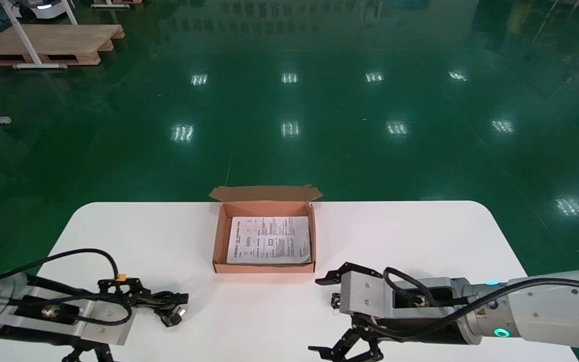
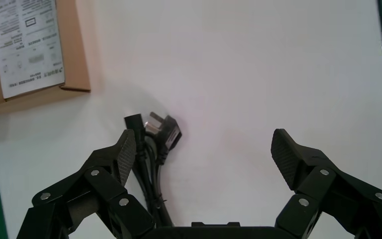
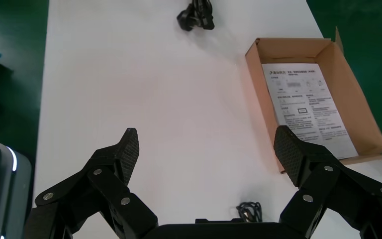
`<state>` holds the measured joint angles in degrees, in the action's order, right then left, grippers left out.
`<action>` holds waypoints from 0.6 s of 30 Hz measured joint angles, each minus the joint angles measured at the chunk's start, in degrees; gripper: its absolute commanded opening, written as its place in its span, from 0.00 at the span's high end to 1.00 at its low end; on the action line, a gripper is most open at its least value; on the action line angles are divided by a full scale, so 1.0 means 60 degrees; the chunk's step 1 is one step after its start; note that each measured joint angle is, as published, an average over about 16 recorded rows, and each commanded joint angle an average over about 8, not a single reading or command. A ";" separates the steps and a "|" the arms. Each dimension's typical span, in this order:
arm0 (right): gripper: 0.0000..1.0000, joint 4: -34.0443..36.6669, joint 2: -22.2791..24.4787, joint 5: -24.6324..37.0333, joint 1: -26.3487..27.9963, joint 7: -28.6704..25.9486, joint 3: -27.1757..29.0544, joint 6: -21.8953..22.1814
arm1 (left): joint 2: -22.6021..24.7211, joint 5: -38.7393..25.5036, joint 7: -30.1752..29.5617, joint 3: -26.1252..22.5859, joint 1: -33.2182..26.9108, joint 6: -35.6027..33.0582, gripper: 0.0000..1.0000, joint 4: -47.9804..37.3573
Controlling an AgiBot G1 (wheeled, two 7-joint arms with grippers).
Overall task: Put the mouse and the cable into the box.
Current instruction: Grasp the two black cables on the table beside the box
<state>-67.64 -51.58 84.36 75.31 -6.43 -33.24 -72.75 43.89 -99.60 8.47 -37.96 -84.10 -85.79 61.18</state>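
Observation:
An open cardboard box (image 1: pixel 220 236) with a printed sheet (image 1: pixel 269 240) in it sits mid-table; it also shows in both wrist views (image 2: pixel 74 50) (image 3: pixel 291 50). A bundled black power cable (image 1: pixel 169 304) (image 2: pixel 151 144) lies by my left gripper (image 1: pixel 131 324) (image 2: pixel 205 157). That gripper is open, and the cable lies on the table below the finger pads (image 2: pixel 126 155). My right gripper (image 1: pixel 317 314) (image 3: pixel 206 152) stands open over bare table, front right of the box. A small coiled black cable (image 1: pixel 335 300) (image 3: pixel 248 210) lies close under it. No mouse is visible.
The white table (image 1: pixel 420 241) has rounded far corners, with green floor beyond its edges. A wooden pallet (image 1: pixel 48 45) lies far off at the back left. The power cable's plug end (image 3: pixel 196 15) shows across the table in the right wrist view.

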 measured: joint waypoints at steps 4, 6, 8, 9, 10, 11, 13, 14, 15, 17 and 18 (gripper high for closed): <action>0.00 0.0049 -0.0057 0.0157 -0.0013 -0.0071 -0.0069 0.0092 | 0.0115 -0.0315 -0.0001 -0.0083 -0.0014 0.0228 0.00 -0.0196; 0.00 0.0017 -0.0051 0.0186 -0.0079 -0.0152 -0.0077 0.0131 | 0.0159 -0.0468 -0.0095 -0.0099 0.0061 0.0456 0.00 -0.0311; 0.00 -0.0043 -0.0056 0.0218 -0.0140 -0.0249 -0.0088 0.0177 | 0.0254 -0.0684 -0.0197 -0.0127 0.0132 0.0782 0.00 -0.0499; 0.00 -0.0077 -0.0062 0.0240 -0.0168 -0.0302 -0.0097 0.0204 | 0.0321 -0.0815 -0.0247 -0.0147 0.0163 0.0974 0.00 -0.0625; 0.00 -0.0117 -0.0071 0.0272 -0.0193 -0.0356 -0.0109 0.0235 | 0.0405 -0.0958 -0.0296 -0.0168 0.0186 0.1187 0.00 -0.0776; 0.00 -0.0159 -0.0082 0.0309 -0.0217 -0.0411 -0.0122 0.0269 | 0.0498 -0.1111 -0.0343 -0.0191 0.0207 0.1417 0.00 -0.0948; 0.00 -0.0241 -0.0124 0.0422 -0.0247 -0.0526 -0.0171 0.0352 | 0.0745 -0.1481 -0.0414 -0.0260 0.0215 0.1932 0.00 -0.1362; 0.00 -0.0290 -0.0136 0.0468 -0.0269 -0.0584 -0.0190 0.0387 | 0.0875 -0.1652 -0.0440 -0.0289 0.0225 0.2207 0.00 -0.1585; 0.00 -0.0343 -0.0146 0.0515 -0.0292 -0.0641 -0.0208 0.0422 | 0.1010 -0.1824 -0.0457 -0.0318 0.0233 0.2491 0.00 -0.1820; 0.00 -0.0463 -0.0169 0.0624 -0.0327 -0.0732 -0.0251 0.0492 | 0.1305 -0.2143 -0.0463 -0.0368 0.0234 0.3065 0.00 -0.2323; 0.00 -0.0521 -0.0179 0.0670 -0.0340 -0.0776 -0.0268 0.0520 | 0.1455 -0.2275 -0.0455 -0.0386 0.0220 0.3329 0.00 -0.2585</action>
<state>-70.76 -52.65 88.38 73.27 -11.08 -34.85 -69.63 52.63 -113.25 5.74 -40.27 -82.78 -65.81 45.67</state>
